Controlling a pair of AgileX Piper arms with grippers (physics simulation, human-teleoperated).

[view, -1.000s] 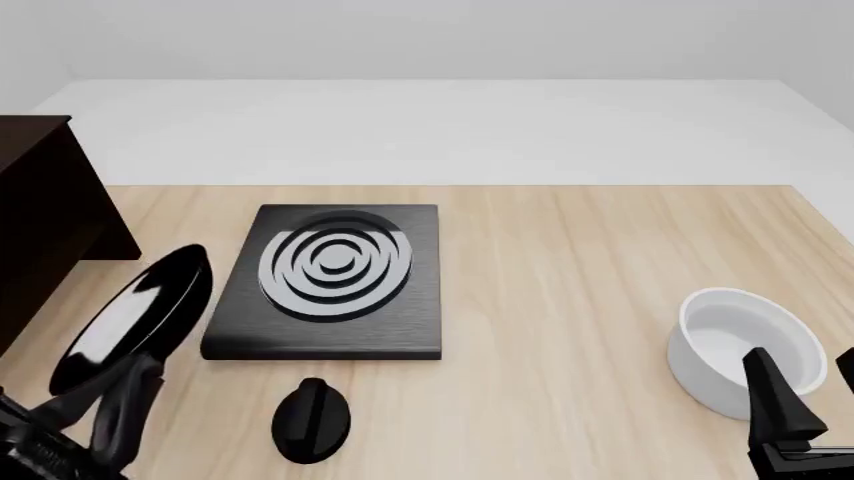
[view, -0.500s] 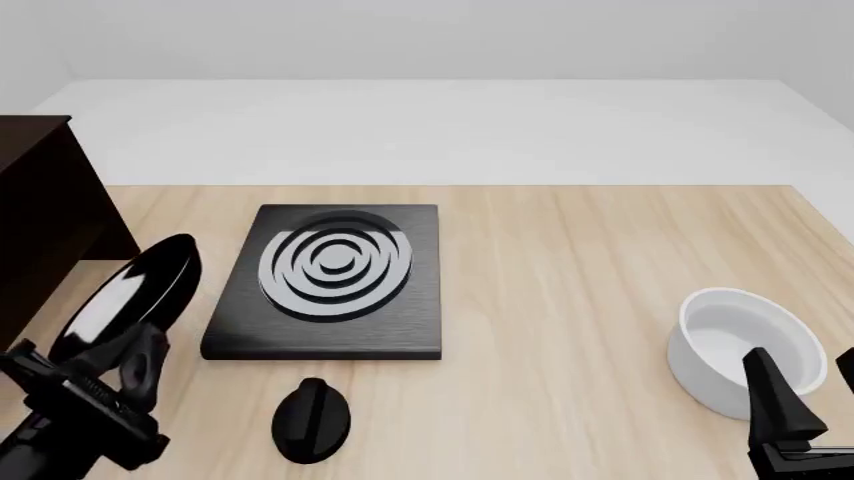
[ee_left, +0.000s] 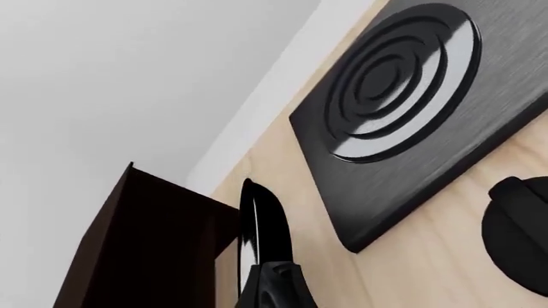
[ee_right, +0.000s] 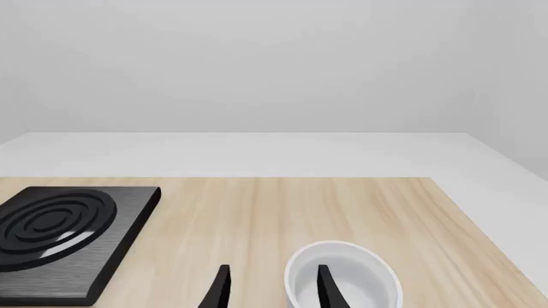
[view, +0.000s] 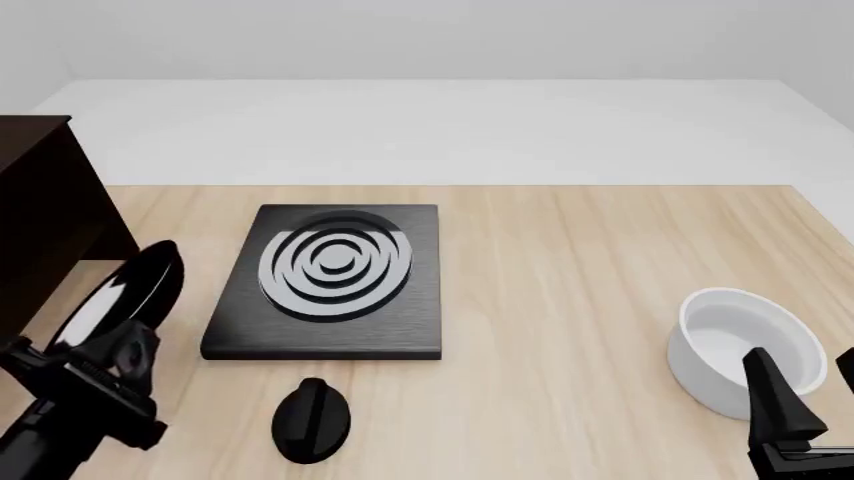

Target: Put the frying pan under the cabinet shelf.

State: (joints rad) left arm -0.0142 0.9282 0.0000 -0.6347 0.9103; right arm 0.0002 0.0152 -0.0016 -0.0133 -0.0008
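Cabinet shelf [view: 40, 225] at far left edge. Just right of it, frying pan [view: 118, 300] tipped on edge, handle clamped in my left gripper [view: 114, 352]; I'd carry leftward. Right gripper [ee_right: 269, 285] parted, empty, over white bowl [view: 747, 350].

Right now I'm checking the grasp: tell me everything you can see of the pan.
The pan is round, shallow and glossy black with a pale reflection inside. It is tilted steeply on edge, off the table, beside the cabinet and left of the slab. The left hand holds it at its near end; its handle is hidden there.
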